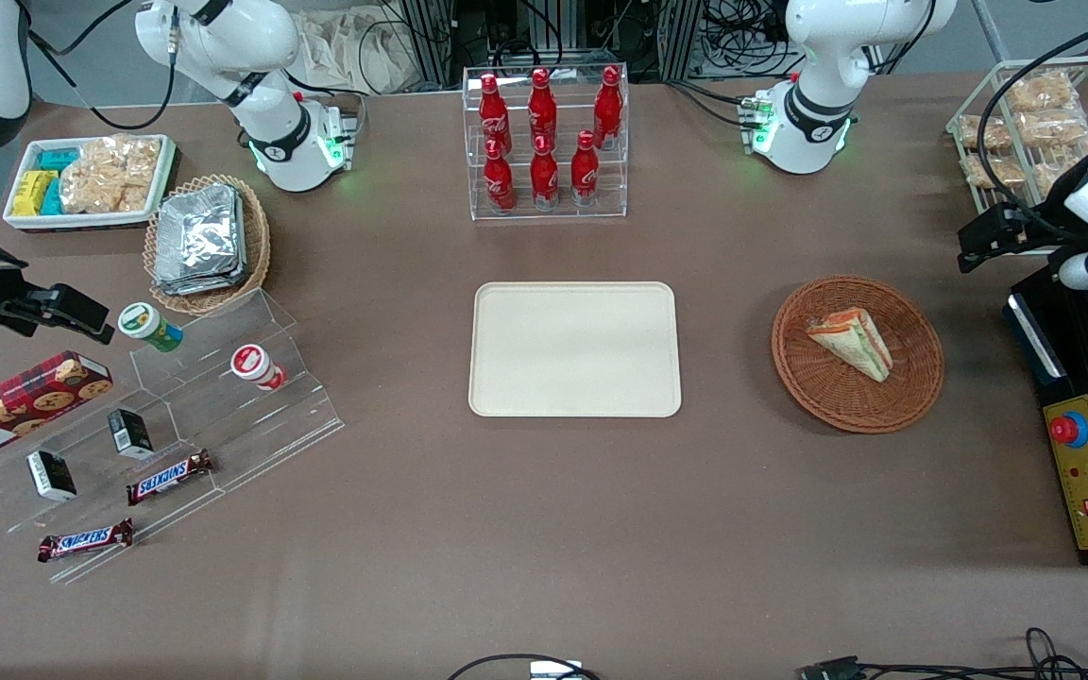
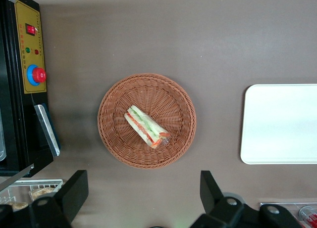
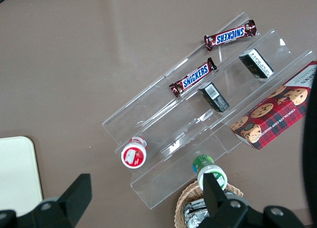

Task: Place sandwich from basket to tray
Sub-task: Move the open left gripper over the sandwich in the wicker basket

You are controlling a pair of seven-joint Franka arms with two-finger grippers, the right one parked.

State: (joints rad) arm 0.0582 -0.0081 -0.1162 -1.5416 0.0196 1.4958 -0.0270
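Note:
The sandwich (image 1: 851, 342) (image 2: 146, 126), a pale bread wedge with red and green filling, lies inside the round reddish-brown basket (image 1: 794, 378) (image 2: 114, 139). The cream tray (image 1: 574, 349) (image 2: 280, 124) lies flat at the table's middle with nothing on it, beside the basket toward the parked arm's end. My gripper (image 1: 983, 244) (image 2: 143, 188) hangs high above the table at the working arm's end, beside the basket and a little farther from the front camera. Its black fingers (image 2: 74, 188) stand wide open with nothing between them, and bare table shows in the gap.
A black control box with a red button (image 1: 1078, 453) (image 2: 29, 50) sits near the basket at the working arm's table edge. A wire rack of snacks (image 1: 1026, 123) stands beside the gripper. A bottle rack (image 1: 544, 142), foil-packet basket (image 1: 209, 241) and acrylic stand (image 1: 176, 416) lie farther off.

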